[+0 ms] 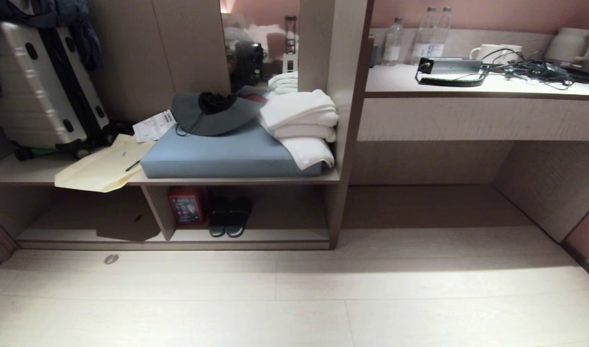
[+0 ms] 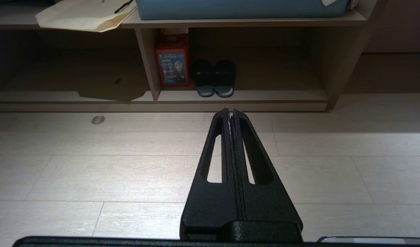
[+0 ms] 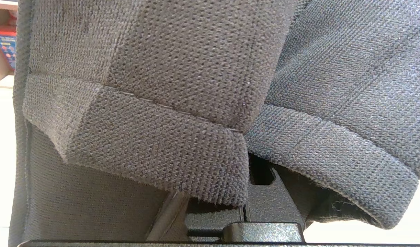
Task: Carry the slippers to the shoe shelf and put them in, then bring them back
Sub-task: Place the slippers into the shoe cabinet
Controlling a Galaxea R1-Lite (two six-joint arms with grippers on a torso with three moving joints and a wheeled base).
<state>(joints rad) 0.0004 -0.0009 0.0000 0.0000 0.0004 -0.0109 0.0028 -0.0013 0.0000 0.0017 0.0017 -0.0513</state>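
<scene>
I am carrying the slippers point(image 3: 182, 103) clamped in the right tool point(image 3: 261, 192), left tool point(image 2: 230, 111) pressed together and idle, holding still low before the shoe shelf point(image 1: 294, 235) beside the black slides point(image 1: 229, 217).

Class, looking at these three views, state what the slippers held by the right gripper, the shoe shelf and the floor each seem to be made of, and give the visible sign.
Slippers: knitted or woven dark grey fabric, matte; the mesh texture and stitched cuff edges show.
Shoe shelf: likely wood laminate, light taupe, smooth; faint grain and flat edges.
Floor: pale wood-look planks, slightly glossy; seams and reflected light, material uncertain.
</scene>
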